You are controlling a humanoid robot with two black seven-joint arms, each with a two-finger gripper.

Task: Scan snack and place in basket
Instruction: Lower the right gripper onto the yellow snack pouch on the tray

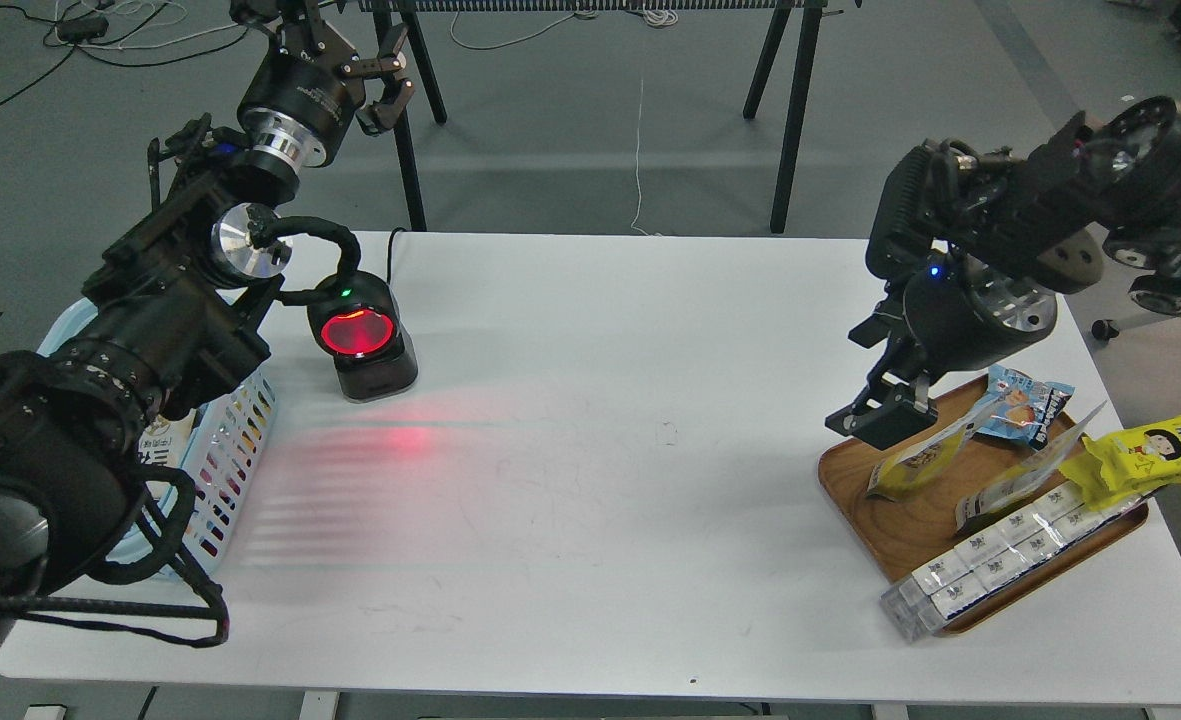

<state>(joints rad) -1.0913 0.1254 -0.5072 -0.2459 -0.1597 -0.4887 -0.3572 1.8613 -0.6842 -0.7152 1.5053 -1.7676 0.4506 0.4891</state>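
The snack (915,460), a yellow pouch, lies on its side at the left end of the brown wooden tray (875,520) at the table's right. My right gripper (875,385) hangs just above and left of it, fingers pointing down and apart, holding nothing. The light blue basket (235,440) stands at the table's left edge, mostly hidden under my left arm; a pale packet (160,440) shows inside it. My left gripper (385,75) is raised beyond the table's far left corner, open and empty.
A black scanner (360,340) with a glowing red window stands right of the basket and casts red light on the table. The tray also holds a blue packet (1025,400), a second pouch (1015,485), a bright yellow cartoon-face packet (1145,455) and a long box pack (1000,565).
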